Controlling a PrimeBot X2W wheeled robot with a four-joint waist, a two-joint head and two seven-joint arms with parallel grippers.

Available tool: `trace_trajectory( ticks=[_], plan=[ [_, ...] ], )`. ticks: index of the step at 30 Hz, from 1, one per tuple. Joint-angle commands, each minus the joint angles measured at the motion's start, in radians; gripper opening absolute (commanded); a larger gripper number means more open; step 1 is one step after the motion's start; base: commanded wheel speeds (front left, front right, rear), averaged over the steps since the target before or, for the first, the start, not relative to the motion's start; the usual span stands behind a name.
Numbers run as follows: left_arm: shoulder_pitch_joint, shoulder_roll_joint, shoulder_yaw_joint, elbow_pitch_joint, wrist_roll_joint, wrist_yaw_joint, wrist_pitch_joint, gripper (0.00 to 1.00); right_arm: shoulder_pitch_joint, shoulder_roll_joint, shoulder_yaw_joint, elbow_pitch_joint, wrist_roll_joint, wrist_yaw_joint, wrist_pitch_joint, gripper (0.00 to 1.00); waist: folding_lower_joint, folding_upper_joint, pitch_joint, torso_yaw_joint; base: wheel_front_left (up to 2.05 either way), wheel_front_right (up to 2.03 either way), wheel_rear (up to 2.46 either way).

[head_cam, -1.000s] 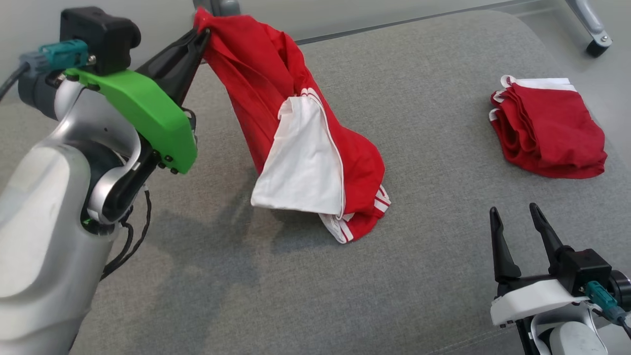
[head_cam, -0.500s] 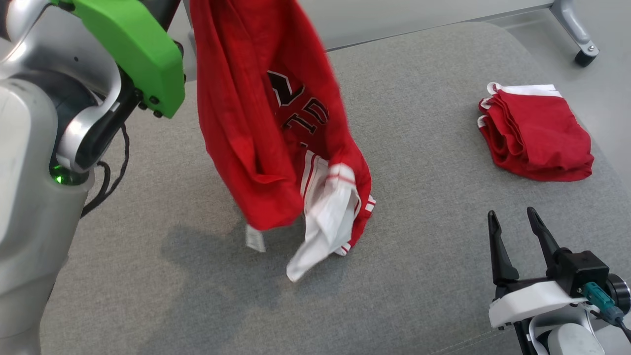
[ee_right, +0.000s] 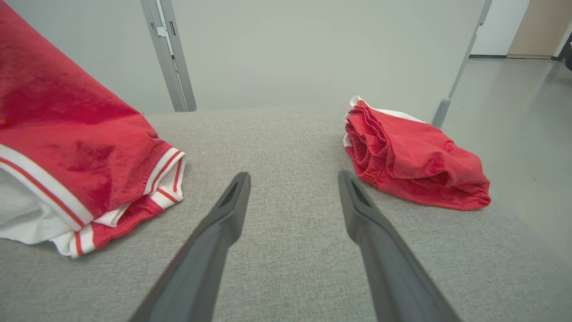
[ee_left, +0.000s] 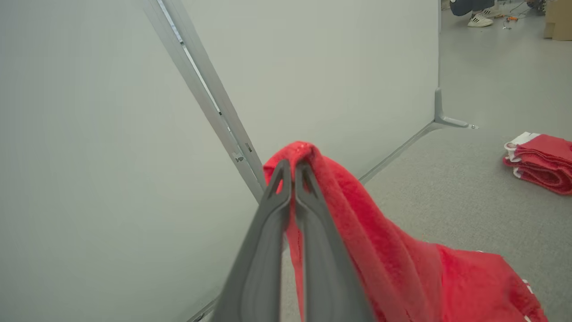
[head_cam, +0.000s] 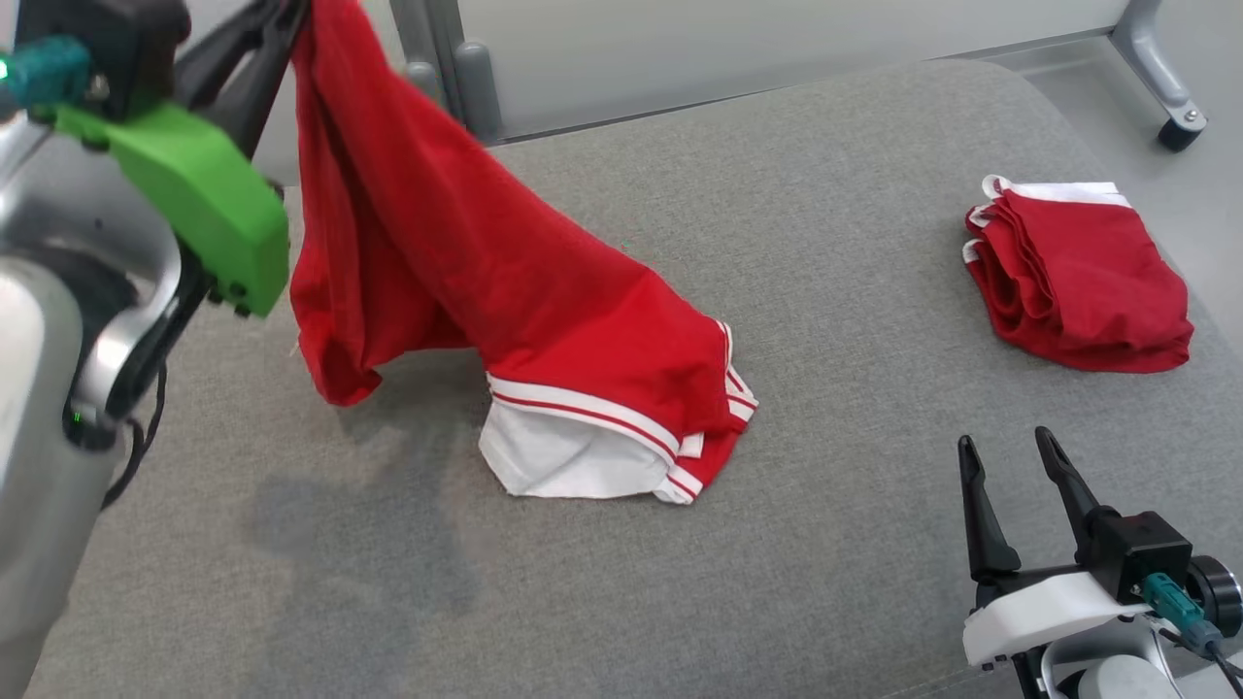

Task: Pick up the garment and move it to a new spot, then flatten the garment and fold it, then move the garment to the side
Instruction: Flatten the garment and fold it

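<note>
1. The left gripper (ee_left: 292, 167) is clamped shut on an upper edge of the garment (head_cam: 505, 272) and holds it high over the far-left part of the counter (head_cam: 825, 485).
2. Change: half a second earlier, the garment hangs almost straight down with a white part dangling. Now it slopes from the gripper down to the counter's middle, and its striped hem and white panel rest on the surface.
3. The black lettering visible earlier is now turned out of sight.
4. The right gripper (head_cam: 1005, 442) stands open and empty at the near right, well apart from the garment, as it was before.
5. A folded red garment (head_cam: 1078, 272) lies at the far right.
6. Judgement: the relocation step is under way, with the lower end landed. The cloth is bunched, and flattening has not yet begun.
</note>
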Motion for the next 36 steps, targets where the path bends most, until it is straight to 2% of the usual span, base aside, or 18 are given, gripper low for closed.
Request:
trace_trajectory(
  ticks=[1, 7, 9, 11, 17, 21, 22, 23, 24, 25, 26, 27, 28, 31, 36],
  plan=[
    [0.045, 0.022, 0.01, -0.017, -0.006, 0.012, -0.01, 0.0, 0.004, -0.001, 0.001, -0.003, -0.004, -0.002, 0.0, 1.0, 0.0, 0.0, 0.014, 0.016, 0.0, 0.0, 0.0],
    [0.354, 0.102, 0.092, -0.074, -0.019, 0.108, -0.138, 0.0, -0.002, -0.001, -0.004, -0.01, -0.027, -0.002, 0.0, 1.0, 0.0, 0.0, 0.043, 0.075, 0.0, 0.0, 0.0],
    [0.443, 0.088, 0.112, -0.05, -0.034, 0.124, -0.221, 0.0, -0.005, -0.001, 0.001, -0.009, -0.039, -0.002, 0.0, 1.0, 0.0, 0.0, 0.05, 0.1, 0.0, 0.0, 0.0],
    [0.507, 0.073, 0.121, -0.002, -0.033, 0.114, -0.321, 0.0, -0.014, -0.001, 0.007, -0.01, -0.047, -0.002, 0.0, 1.0, 0.0, 0.0, 0.055, 0.123, 0.0, 0.0, 0.0],
    [0.609, -0.048, 0.105, 0.24, -0.053, 0.053, -0.621, 0.0, -0.038, -0.002, 0.033, -0.009, -0.068, -0.002, 0.0, 1.0, 0.0, 0.0, 0.058, 0.17, 0.0, 0.0, 0.0],
    [0.629, -0.133, 0.134, 0.368, -0.042, 0.041, -0.691, 0.0, -0.033, -0.002, 0.041, -0.009, -0.079, -0.002, 0.0, 1.0, 0.0, 0.0, 0.055, 0.183, 0.0, 0.0, 0.0],
    [0.633, -0.154, 0.159, 0.373, -0.035, 0.039, -0.695, 0.0, -0.031, -0.002, 0.04, -0.01, -0.082, -0.002, 0.0, 1.0, 0.0, 0.0, 0.055, 0.185, 0.0, 0.0, 0.0],
    [0.659, -0.205, 0.222, 0.359, -0.017, 0.026, -0.695, 0.0, -0.022, -0.002, 0.034, -0.011, -0.086, -0.002, 0.0, 1.0, 0.0, 0.0, 0.055, 0.189, 0.0, 0.0, 0.0],
    [0.677, -0.226, 0.253, 0.352, 0.002, 0.019, -0.695, 0.06, -0.017, -0.002, 0.03, -0.011, -0.087, -0.002, 0.0, 1.0, 0.0, 0.0, 0.055, 0.191, 0.0, 0.0, 0.0],
    [0.692, -0.249, 0.279, 0.345, 0.016, 0.012, -0.695, 0.2, -0.014, -0.002, 0.028, -0.011, -0.089, -0.002, 0.0, 1.0, 0.0, 0.0, 0.056, 0.194, 0.0, 0.0, 0.0],
    [0.703, -0.271, 0.307, 0.341, 0.027, 0.005, -0.695, 0.42, -0.012, -0.002, 0.026, -0.011, -0.092, -0.002, 0.0, 1.0, 0.0, 0.0, 0.056, 0.196, 0.0, 0.0, 0.0],
    [0.725, -0.307, 0.352, 0.336, 0.059, -0.012, -0.695, 0.83, -0.006, -0.002, 0.024, -0.011, -0.094, -0.002, 0.0, 1.0, 0.0, 0.0, 0.056, 0.199, 0.0, 0.0, 0.0],
    [0.736, -0.325, 0.371, 0.337, 0.07, -0.018, -0.695, 0.99, -0.004, -0.002, 0.023, -0.011, -0.094, -0.002, 0.0, 1.0, 0.0, 0.0, 0.056, 0.2, 0.0, 0.0, 0.0],
    [0.766, -0.369, 0.424, 0.345, 0.097, -0.032, -0.695, 1.0, -0.003, -0.002, 0.022, -0.011, -0.095, -0.002, 0.0, 1.0, 0.0, 0.0, 0.053, 0.199, 0.0, 0.0, 0.0],
    [0.813, -0.409, 0.497, 0.335, 0.125, -0.042, -0.695, 1.0, 0.001, -0.002, 0.022, -0.014, -0.094, -0.002, 0.0, 1.0, 0.0, 0.0, 0.041, 0.191, 0.0, 0.0, 0.0]
  ],
)
